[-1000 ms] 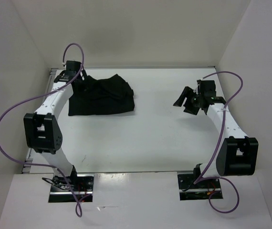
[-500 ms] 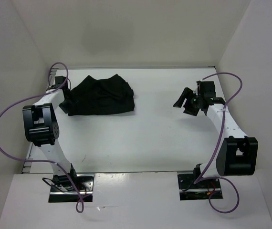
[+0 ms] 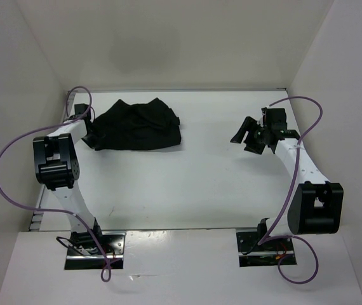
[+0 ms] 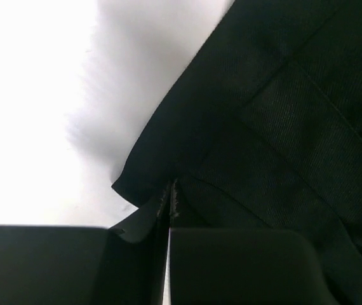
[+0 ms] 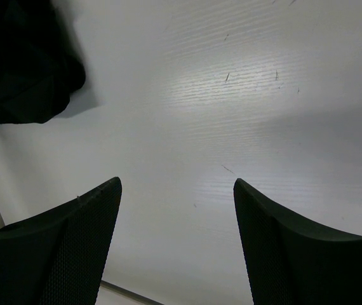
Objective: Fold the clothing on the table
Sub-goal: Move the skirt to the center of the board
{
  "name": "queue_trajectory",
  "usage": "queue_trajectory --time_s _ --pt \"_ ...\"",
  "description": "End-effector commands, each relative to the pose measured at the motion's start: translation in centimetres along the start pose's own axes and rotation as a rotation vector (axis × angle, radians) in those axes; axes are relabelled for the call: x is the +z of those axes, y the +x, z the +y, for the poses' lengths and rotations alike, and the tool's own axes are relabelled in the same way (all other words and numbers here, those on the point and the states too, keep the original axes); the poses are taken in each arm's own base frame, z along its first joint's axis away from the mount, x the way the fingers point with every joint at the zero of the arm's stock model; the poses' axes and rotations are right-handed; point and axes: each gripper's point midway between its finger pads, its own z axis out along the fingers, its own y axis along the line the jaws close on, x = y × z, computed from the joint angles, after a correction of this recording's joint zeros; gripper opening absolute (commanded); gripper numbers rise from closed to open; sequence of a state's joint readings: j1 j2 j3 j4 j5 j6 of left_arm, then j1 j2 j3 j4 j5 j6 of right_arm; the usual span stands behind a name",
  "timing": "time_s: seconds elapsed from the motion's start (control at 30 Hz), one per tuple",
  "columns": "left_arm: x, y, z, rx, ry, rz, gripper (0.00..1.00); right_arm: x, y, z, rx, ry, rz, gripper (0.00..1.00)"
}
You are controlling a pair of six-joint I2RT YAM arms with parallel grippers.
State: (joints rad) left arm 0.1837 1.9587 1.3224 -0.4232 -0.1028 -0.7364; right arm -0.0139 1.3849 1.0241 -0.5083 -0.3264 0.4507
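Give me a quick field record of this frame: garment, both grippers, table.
clothing: black, bunched, lying at far left of table
left gripper: shut, pinching the clothing's near-left edge
right gripper: open, empty, over bare table on the right, apart from clothing
fold state: not yet neatly folded

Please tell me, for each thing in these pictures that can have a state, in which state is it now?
Soft black pleated fabric garment: lying rumpled in a heap, not neatly folded, its left edge pinched.
Flat white table: carries the garment in its far left part.
Left gripper: shut on the garment's edge.
Right gripper: open, holding nothing.
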Motion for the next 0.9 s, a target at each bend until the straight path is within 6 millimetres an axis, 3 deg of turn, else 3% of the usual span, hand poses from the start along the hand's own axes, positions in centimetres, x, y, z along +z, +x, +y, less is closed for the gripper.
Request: queue_trajectory --time_s 0.0,0.07,0.17,0.2,0.27,0.33,0.43,0.53,0.57,0.63,0.67,0.8,0.87 --pt "1.3 3.4 -2.4 0.062 0.089 0.109 0.00 -0.1 -1.4 0.1 -0.023 -0.007 -0.049 0.76" --pt "0.1 4.4 -5.1 0.161 0.179 0.108 0.00 -0.1 -1.4 0.1 -0.023 -0.007 -0.049 0.76" --pt "-3.0 7.2 -10.8 0.355 0.319 0.102 0.00 -0.3 -1.6 0.1 -0.026 -0.002 -0.062 0.76" --pt "-4.7 9.9 -13.4 0.438 0.386 0.126 0.00 -0.3 -1.6 0.1 -0.026 -0.002 -0.062 0.76" --pt "-7.1 12.5 -16.4 0.553 0.473 0.156 0.00 -0.5 -1.9 0.3 -0.029 -0.006 -0.070 0.76" --pt "-9.9 17.4 -19.1 0.675 0.581 0.231 0.00 -0.5 -1.9 0.3 -0.029 -0.006 -0.070 0.76" --pt "-13.6 21.8 -21.3 0.800 0.670 0.280 0.00 -0.5 -1.9 0.3 -0.029 -0.006 -0.070 0.76" --pt "-16.4 24.3 -21.9 0.856 0.729 0.299 0.00 -0.5 -1.9 0.3 -0.029 -0.006 -0.070 0.76" --pt "-17.7 24.3 -22.4 0.864 0.756 0.281 0.00 -0.5 -1.9 0.3 -0.029 -0.006 -0.070 0.76" --pt "-17.9 23.8 -22.4 0.854 0.718 0.245 0.02 -0.5 -1.9 0.4 -0.020 -0.006 -0.070 0.76" --pt "-18.0 21.9 -22.5 0.829 0.656 0.158 0.10 -0.7 -1.9 0.7 -0.023 -0.018 -0.073 0.76" --pt "-17.7 15.2 -22.3 0.763 0.505 -0.068 0.63 -0.6 -1.4 0.4 -0.017 -0.010 -0.058 0.76" --pt "-17.4 12.6 -21.8 0.756 0.434 -0.149 0.77 -0.9 -1.4 0.6 -0.020 -0.022 -0.061 0.76"
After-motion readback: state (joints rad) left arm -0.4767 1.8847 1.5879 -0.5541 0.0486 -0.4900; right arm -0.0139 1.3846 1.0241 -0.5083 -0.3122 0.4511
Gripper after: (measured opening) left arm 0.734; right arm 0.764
